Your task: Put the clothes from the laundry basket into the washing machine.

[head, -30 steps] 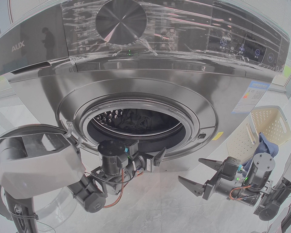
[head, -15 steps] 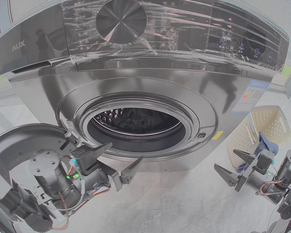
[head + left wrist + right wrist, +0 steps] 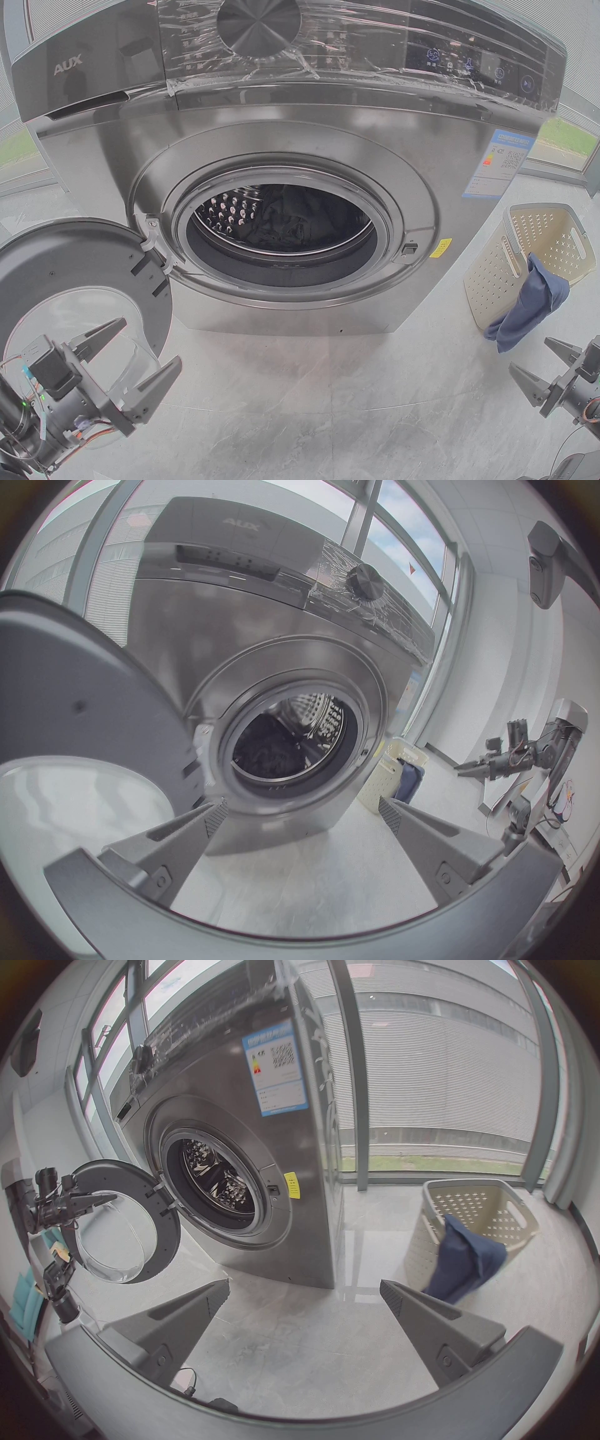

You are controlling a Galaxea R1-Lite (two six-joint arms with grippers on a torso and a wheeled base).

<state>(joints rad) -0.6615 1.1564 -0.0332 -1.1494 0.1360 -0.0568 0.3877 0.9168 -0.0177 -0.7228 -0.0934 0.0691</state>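
Note:
The grey washing machine (image 3: 294, 125) stands ahead, its round door (image 3: 75, 275) swung open to the left. Dark clothes (image 3: 294, 219) lie inside the drum. A beige laundry basket (image 3: 550, 244) stands to the machine's right, with a blue garment (image 3: 531, 303) hanging over its front rim down to the floor. My left gripper (image 3: 131, 353) is open and empty, low at the left in front of the open door. My right gripper (image 3: 547, 365) is open and empty at the lower right, just below the blue garment. The basket (image 3: 481, 1216) and the garment (image 3: 462, 1260) lie ahead of the right gripper (image 3: 303, 1297).
Pale tiled floor (image 3: 325, 387) spreads between the grippers and the machine. Tall windows (image 3: 437, 1066) run behind the basket. The open door (image 3: 81, 699) stands close beside the left gripper (image 3: 303, 811).
Both arms have drawn back and outward from the drum opening, the left to the lower left, the right to the lower right. The whole view has shifted, so the camera has backed off.

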